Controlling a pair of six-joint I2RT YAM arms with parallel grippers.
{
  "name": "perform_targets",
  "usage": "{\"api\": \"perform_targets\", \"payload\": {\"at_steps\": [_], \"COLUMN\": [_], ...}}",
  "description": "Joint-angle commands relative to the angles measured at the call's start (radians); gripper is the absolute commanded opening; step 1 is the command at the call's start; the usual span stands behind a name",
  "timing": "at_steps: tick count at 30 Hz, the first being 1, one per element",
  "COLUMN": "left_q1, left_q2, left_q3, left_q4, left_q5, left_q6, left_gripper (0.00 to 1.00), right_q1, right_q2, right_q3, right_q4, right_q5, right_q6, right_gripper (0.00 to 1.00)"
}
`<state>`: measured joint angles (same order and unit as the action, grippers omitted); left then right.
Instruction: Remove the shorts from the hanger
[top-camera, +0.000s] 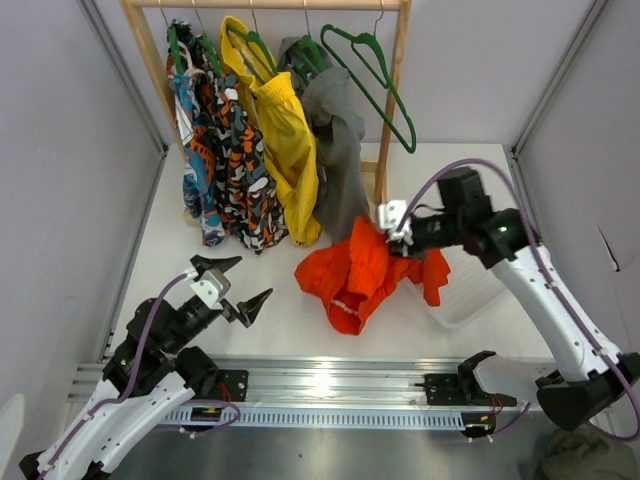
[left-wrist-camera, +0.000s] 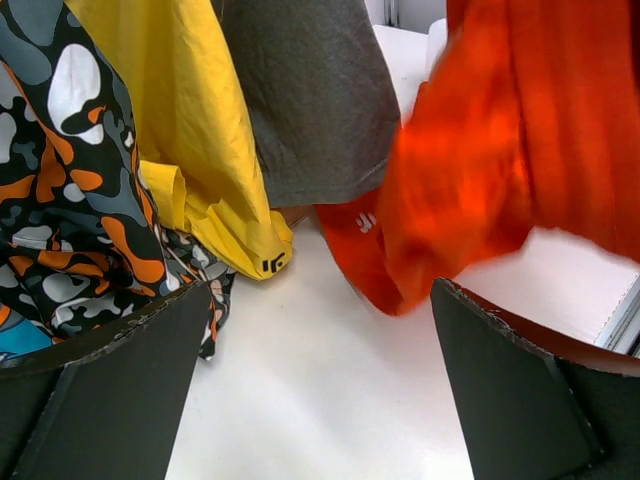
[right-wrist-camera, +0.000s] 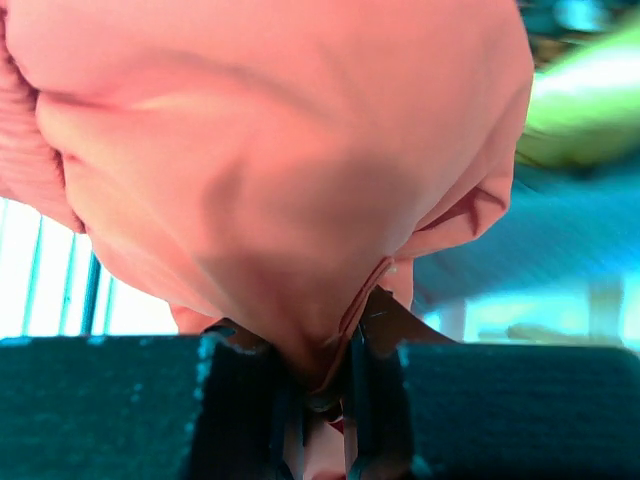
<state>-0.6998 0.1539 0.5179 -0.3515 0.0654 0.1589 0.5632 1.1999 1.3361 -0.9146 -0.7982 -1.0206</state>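
Item: one shorts (top-camera: 360, 272), orange-red, held low before the right post of the rack (top-camera: 401, 40), a fold pinched in the clenched right claw (top-camera: 402, 238). One bare green hanger (top-camera: 365, 41) is hung at the rack's right end. Beside it are hung patterned garments (top-camera: 235, 160), yellow shorts (top-camera: 285, 130) and a grey garment (top-camera: 340, 150). One white basket (top-camera: 470, 295) is set front-right of the rack. The left claw (top-camera: 232, 283) is released before the rack's left end, over bare worktop (top-camera: 280, 330).
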Motion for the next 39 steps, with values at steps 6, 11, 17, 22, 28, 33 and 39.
{"api": "perform_targets", "payload": {"at_steps": [6,11,17,22,28,33,39], "left_q1": [-0.001,-0.001,-0.001,-0.001,-0.001,-0.001,-0.001], "left_q2": [-0.008,-0.013,-0.014,-0.017,-0.016,-0.017,-0.016], "left_q3": [-0.009,-0.01,-0.012,-0.013,-0.012,-0.013,-0.015], "left_q4": [0.043,0.046,0.045,0.046,0.046,0.046,0.048], "left_q5": [0.02,0.025,0.027,0.027,0.031,0.036,0.04], "left_q6": [0.013,0.013,0.013,0.016,0.016,0.018,0.021], "left_gripper": [0.99,0.99,0.99,0.99,0.99,0.99,0.99], "right_q1": [-0.385,-0.653,-1.008,-1.157,-1.329,-1.362,-1.349], "right_q2": [-0.086,-0.074,-0.071,-0.033,-0.011,0.013,0.013], "right_q3": [0.284,0.425,0.482,0.517,0.552,0.563,0.502], "right_q4": [-0.138,-0.126,0.161,0.447,0.714,0.793,0.667], "right_q5": [-0.271,-0.366,-0.553,-0.615,-0.628,-0.63,-0.605], "right_q6": [0.212,0.347,0.747,1.095,1.339,1.413,1.282], "right_gripper": [0.0,0.0,0.0,0.0,0.0,0.0,0.0]}}
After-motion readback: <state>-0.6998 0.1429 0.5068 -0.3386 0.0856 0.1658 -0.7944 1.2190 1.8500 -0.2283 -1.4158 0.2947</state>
